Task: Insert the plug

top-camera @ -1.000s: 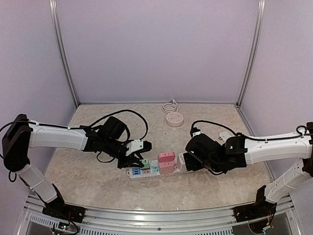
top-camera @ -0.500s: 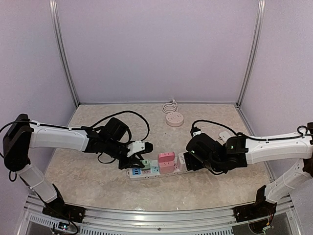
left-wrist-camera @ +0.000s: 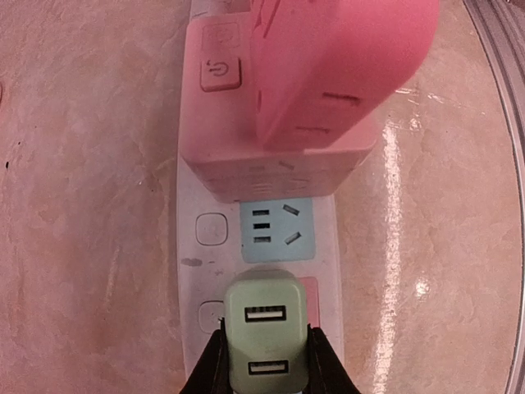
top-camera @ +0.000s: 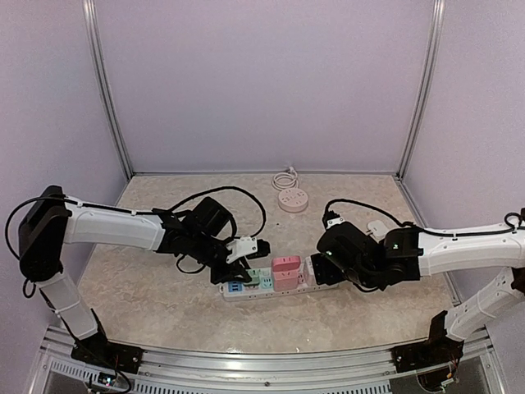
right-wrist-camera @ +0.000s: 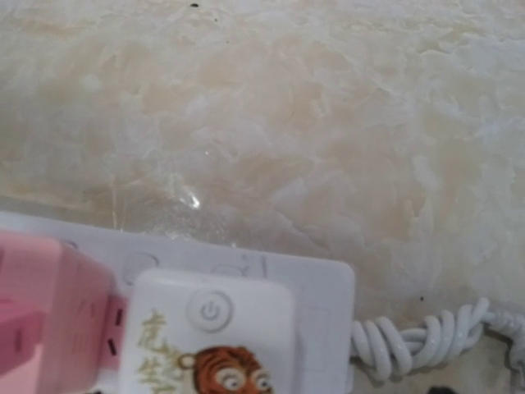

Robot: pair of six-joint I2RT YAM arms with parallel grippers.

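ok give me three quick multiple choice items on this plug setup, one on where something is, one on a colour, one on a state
1. Where is the round socket?
A) at the back of the table, apart from the power strip
B) stacked on the power strip
C) in a gripper

2. What colour is the plug held by the left gripper?
A) blue
B) pink
C) green

3. What state is the left gripper in?
A) wide open above the table
B) shut on the plug
C) shut on a cable

Answers: 1 A, the top view shows it alone near the table's far edge. 2 C, the left wrist view shows a pale green body. 3 B, its fingers press both sides of the plug.
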